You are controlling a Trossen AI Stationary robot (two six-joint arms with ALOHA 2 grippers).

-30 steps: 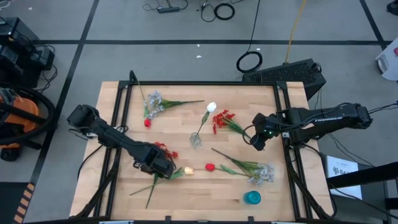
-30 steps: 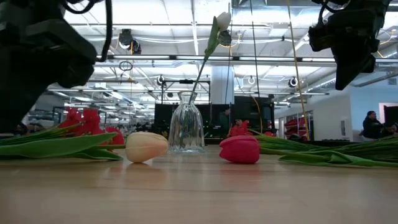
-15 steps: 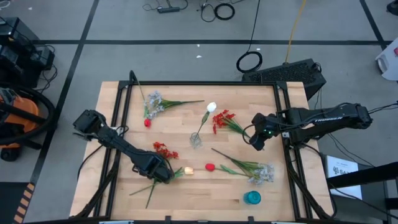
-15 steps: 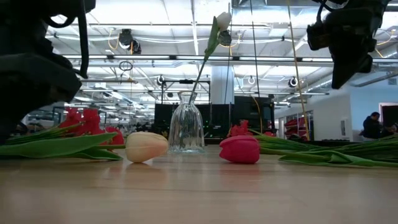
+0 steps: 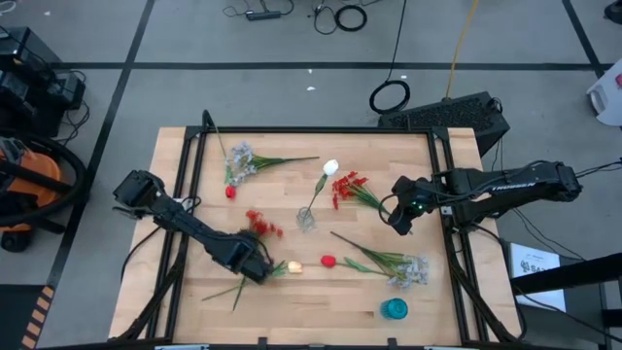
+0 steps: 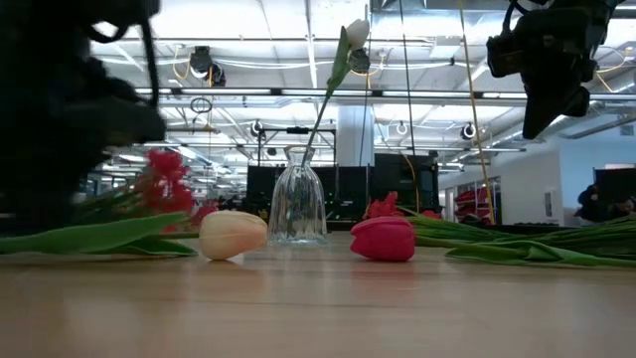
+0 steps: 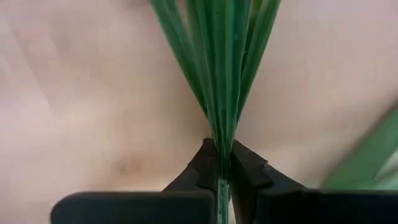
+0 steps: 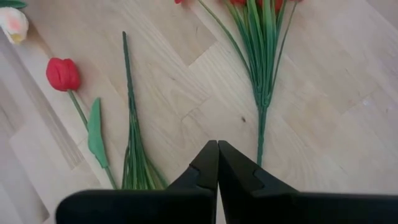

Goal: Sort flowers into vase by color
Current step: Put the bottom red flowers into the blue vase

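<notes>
1. Left gripper at about 7 o'clock on the counter, clamped on the green stems of the red cluster flower; blooms just lifting clear.
2. Thin pinch on a loose bundle: could slip or splay, dropping the flower.
3. Glass vase at centre, holding a white tulip: could tip if bumped by the long stems.
4. Right gripper at 3 o'clock, pressed together, empty, waiting.
5. Peach tulip and red tulip just beside: easily dragged along.
</notes>
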